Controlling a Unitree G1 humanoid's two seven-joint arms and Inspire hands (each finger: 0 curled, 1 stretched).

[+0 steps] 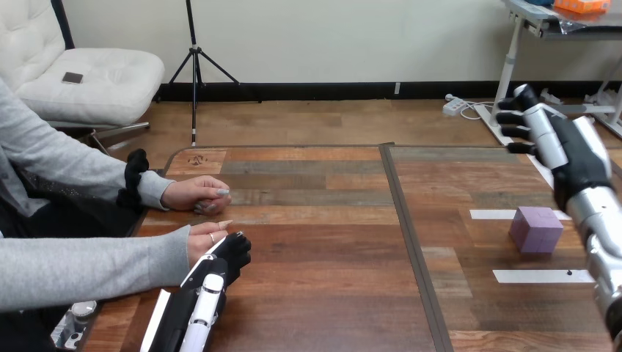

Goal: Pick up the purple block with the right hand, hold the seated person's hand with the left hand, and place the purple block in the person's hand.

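Purple, matte and cube-shaped, the block (537, 229) sits at mid right on the plank-grained wooden table (330, 293), between two white tape strips (543, 276). The right hand (565, 147) is raised at upper right, loosely open and empty. The left hand (233, 253), lower left, touches the person's lower hand (204, 238); I cannot tell if it grips.

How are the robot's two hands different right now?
The left hand sits low over the table; the right hand is lifted high. The left hand is right beside the person's nearer hand; the right hand is empty, with the purple block lying near it. Both are black with white shells.
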